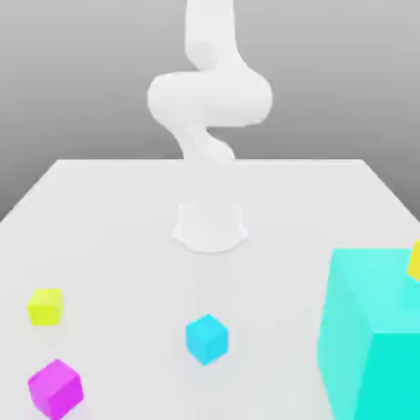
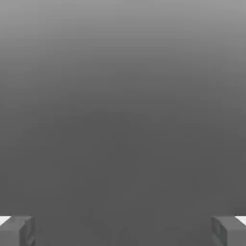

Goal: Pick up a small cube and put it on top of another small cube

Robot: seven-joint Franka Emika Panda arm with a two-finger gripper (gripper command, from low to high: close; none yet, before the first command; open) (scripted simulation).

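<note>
The small sky-blue cube [image 1: 206, 338] rests on the white table [image 1: 123, 213], in front of the arm's base [image 1: 211, 225]. A sliver of the golden-yellow cube [image 1: 414, 261] peeks out at the exterior view's right edge, on top of the huge turquoise block [image 1: 373, 328]. In the hand view my gripper [image 2: 123, 230] is open: its two grey fingertips [image 2: 17, 230] stand far apart with nothing between them, facing plain grey background. The arm rises from its base and leaves the exterior view at the top.
A lime-yellow small cube [image 1: 45, 306] and a magenta small cube [image 1: 56, 388] sit at the exterior view's left front. The huge turquoise block takes up the right front corner.
</note>
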